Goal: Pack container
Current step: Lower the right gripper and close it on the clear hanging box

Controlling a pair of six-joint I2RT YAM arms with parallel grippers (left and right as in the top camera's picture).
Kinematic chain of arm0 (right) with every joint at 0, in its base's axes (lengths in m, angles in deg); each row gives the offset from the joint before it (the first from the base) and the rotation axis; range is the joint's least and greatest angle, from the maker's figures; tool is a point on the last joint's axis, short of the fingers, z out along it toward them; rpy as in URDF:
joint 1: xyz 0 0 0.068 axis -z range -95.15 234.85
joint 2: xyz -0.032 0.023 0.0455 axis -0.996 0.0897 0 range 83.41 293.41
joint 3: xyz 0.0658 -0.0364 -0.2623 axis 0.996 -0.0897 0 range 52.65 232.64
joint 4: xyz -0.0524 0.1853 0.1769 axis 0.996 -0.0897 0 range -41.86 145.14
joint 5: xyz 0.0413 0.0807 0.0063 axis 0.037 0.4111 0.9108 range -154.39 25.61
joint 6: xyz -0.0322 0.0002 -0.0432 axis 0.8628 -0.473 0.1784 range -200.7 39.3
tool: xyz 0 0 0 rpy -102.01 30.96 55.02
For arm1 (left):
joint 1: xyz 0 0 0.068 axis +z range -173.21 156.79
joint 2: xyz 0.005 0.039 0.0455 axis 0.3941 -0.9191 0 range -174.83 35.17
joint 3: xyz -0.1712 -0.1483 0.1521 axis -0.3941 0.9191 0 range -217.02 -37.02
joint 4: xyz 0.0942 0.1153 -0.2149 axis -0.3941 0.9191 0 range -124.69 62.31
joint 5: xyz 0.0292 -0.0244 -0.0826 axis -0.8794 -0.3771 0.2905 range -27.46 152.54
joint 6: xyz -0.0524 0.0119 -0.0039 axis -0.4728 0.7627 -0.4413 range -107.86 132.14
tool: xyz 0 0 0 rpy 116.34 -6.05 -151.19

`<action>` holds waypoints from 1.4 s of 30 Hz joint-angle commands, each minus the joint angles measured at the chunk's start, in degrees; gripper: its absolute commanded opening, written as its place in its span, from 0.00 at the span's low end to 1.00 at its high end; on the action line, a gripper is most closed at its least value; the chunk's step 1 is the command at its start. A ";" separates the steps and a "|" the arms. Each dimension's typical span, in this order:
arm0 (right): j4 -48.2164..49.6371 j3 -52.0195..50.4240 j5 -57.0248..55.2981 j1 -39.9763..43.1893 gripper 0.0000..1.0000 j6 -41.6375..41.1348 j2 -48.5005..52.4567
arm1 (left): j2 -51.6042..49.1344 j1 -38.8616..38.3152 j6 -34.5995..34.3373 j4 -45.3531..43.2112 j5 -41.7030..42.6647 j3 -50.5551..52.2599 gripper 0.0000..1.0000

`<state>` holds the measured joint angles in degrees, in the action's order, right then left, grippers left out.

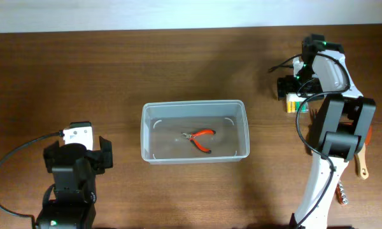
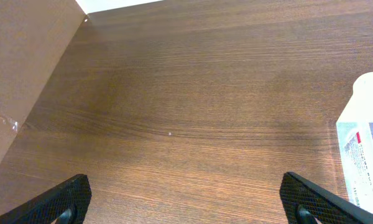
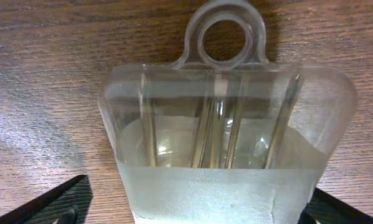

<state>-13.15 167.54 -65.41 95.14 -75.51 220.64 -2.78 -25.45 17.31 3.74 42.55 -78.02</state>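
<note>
Jaws spread wide on the left gripper, nearest us at seven o'clock on the table. Its two black, cross-hatched fingertips sit at the bottom corners of the wrist view with only bare wood between them, so it's released, holding nothing. The table is dark brown, matte, with a fine straight grain. At three o'clock in that view, a frosted, rounded corner of the container peeks in.

Moving up to the middle, the container sits flat at dead centre. It's clear plastic, rectangular with rounded corners, shallow and rimmed. Inside, a touch right of centre, a small pair of pliers with orange-red handles lies on the floor. At four o'clock, beside the right arm's white column, a pale wooden handle pokes out.

Further out, at two o'clock from the tub, the right gripper hangs over a clear plastic packet. The packet is smooth and glossy, with a round hang-hole loop at its top. The black fingers sit out at both bottom corners, jaws apart and straddling the packet. Whether they touch it, I can't tell.
</note>
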 commanded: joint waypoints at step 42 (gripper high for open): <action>-2.29 4.42 0.33 0.28 0.68 0.28 1.14 | 0.02 -0.24 0.94 0.09 -0.39 -1.20 0.99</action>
<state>-15.07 169.09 -65.43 95.16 -75.53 221.38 -2.78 -25.45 17.34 3.74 42.55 -78.02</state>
